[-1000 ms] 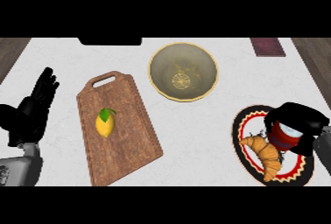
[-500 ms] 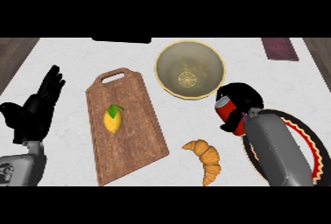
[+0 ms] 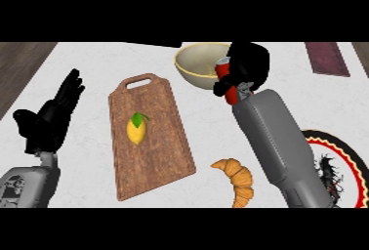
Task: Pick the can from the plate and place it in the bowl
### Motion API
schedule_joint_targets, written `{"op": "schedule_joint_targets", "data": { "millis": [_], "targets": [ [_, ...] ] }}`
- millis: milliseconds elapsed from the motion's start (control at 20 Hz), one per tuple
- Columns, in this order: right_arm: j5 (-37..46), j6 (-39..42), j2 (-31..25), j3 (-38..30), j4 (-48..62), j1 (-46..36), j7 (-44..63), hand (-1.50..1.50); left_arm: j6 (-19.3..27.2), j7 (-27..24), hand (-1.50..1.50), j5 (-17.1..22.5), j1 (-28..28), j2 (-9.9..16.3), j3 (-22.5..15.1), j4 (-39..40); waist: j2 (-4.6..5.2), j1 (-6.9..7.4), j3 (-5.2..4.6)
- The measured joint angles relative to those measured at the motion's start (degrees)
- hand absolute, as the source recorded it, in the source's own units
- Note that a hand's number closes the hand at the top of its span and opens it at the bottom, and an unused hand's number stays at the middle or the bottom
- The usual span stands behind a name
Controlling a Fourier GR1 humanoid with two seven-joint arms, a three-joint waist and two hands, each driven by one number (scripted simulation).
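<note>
Right hand (image 3: 245, 66): black, at the end of a grey forearm that runs up from the lower right; fingers curled round the can, which it holds at the bowl's right rim.
Can (image 3: 228, 82): red with a pale top end, tilted, mostly hidden by the fingers; it sits against the bowl's right edge, above the table, and is well away from the plate. No writing or brand can be read on it.
Bowl (image 3: 194, 66): pale tan, round, near the table's far edge; its right side is covered by the hand.
Plate (image 3: 338, 151): dark with a red and cream patterned rim, at the lower right, partly behind the forearm. The pattern bears no readable letters.
Left hand (image 3: 51, 119): at the left edge, fingers straight and spread upward, holding nothing, resting.
Cutting board (image 3: 150, 134): brown wood with a handle slot at its far end, left of centre.
Lemon (image 3: 136, 129): yellow with a green leaf, lying on the board.
Croissant (image 3: 238, 179): on the white table (image 3: 86, 68), between board and plate.
Dark red item (image 3: 328, 58): flat, at the far right; no text legible.
</note>
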Motion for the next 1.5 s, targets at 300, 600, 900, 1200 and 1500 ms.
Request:
{"op": "schedule_joint_targets", "data": {
  "millis": [300,600,900,1200,1500],
  "targets": [
    [3.06,-6.14,0.43,5.24,1.07,-12.25,18.99,1.5,0.4,0.42,0.0,-0.7,-1.92,-1.0,-1.1,0.64,0.51,0.91,0.07],
    [1.82,-8.8,0.15,9.69,5.4,-19.64,25.66,1.5,0.73,0.59,0.0,-0.82,-2.87,-1.06,-0.63,1.54,0.83,0.07,0.14],
    [-0.67,-13.81,0.11,9.17,10.31,-20.82,25.53,1.5,0.99,0.65,0.0,-0.58,-2.58,-0.2,0.85,1.31,1.02,-1.63,0.25],
    [-1.54,-22.08,0.16,7.25,15.85,-19.22,22.62,1.5,1.24,0.11,0.0,-0.64,-1.46,0.07,1.74,1.18,1.08,-3.14,0.32],
    [-1.57,-31.68,0.15,3.49,23.54,-17.63,17.98,1.5,1.95,0.62,0.0,-0.94,-0.16,-0.22,2.06,-0.29,0.99,-4.27,0.37]
  ]
}}
